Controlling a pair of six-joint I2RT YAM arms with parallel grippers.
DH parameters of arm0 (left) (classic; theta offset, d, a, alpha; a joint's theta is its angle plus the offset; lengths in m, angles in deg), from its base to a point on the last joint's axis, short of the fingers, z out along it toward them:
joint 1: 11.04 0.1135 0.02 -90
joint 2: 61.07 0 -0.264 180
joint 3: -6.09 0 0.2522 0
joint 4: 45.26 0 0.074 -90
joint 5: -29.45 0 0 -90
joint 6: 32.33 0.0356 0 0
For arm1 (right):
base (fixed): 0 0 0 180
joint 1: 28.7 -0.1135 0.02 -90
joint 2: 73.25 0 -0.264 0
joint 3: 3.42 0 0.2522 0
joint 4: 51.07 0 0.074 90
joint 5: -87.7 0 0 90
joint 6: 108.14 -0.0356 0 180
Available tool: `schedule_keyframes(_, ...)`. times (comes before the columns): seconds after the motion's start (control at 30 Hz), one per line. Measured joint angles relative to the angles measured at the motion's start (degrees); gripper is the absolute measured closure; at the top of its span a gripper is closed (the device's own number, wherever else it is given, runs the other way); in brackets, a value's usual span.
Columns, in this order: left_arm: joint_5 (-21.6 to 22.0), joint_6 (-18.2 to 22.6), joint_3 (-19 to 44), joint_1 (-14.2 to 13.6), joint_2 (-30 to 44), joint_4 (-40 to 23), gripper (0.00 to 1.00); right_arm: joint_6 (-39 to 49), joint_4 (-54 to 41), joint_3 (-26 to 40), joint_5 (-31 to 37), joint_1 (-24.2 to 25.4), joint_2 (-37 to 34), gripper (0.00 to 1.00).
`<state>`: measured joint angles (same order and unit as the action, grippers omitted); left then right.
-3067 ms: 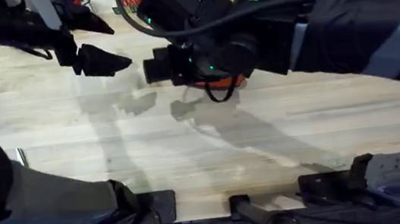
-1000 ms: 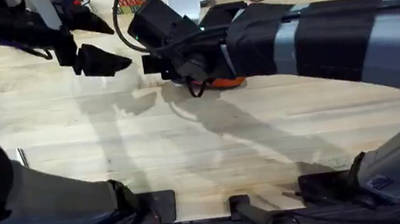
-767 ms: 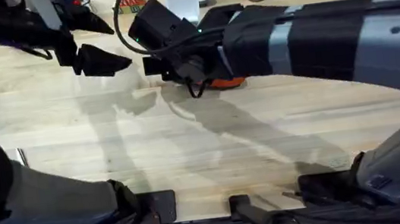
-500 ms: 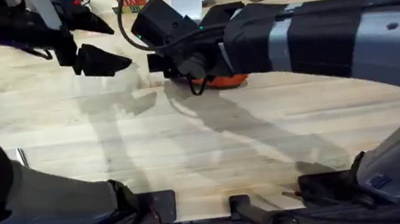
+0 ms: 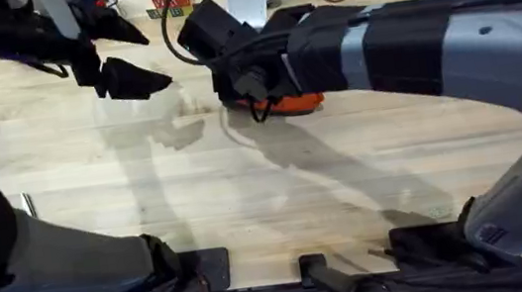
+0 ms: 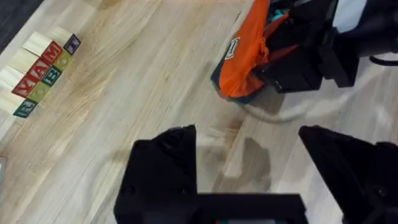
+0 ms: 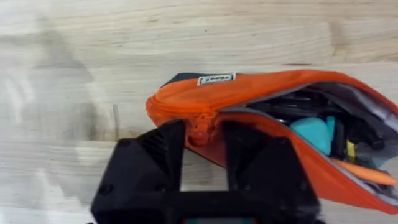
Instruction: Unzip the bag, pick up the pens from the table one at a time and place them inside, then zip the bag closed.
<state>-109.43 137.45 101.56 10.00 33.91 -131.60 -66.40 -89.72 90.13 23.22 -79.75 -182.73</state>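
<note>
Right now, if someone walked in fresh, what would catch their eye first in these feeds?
The orange bag lies gaping open on the table, toward its far side, with a teal item and dark things inside. The right pincer sits at its zipper end, fingers either side of the small orange pull tab. The left pincer hovers open nearby.

— Can anything be read?

— Yes. On the table [image 6: 124, 81], well apart from the bag [image 6: 245, 59], lies a row of letter blocks [image 6: 43, 71]. The red ones spell Y, A, M; beside them a green B and a green R.

— And on the bag itself?

— A small white label [image 7: 216, 78] is sewn near its zipper end, but its print is too small to read.
</note>
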Motion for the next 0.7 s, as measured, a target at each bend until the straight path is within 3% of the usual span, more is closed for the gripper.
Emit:
schedule_keyframes(0.4,0.0,0.0,0.0,0.0,0.0,0.0,0.007,0.0,0.0,0.0,0.0,0.0,0.0,0.954)
schedule_keyframes(0.7,0.0,0.0,0.0,0.0,0.0,0.0,0.008,0.0,-0.9,0.0,0.0,0.0,0.0,0.967)
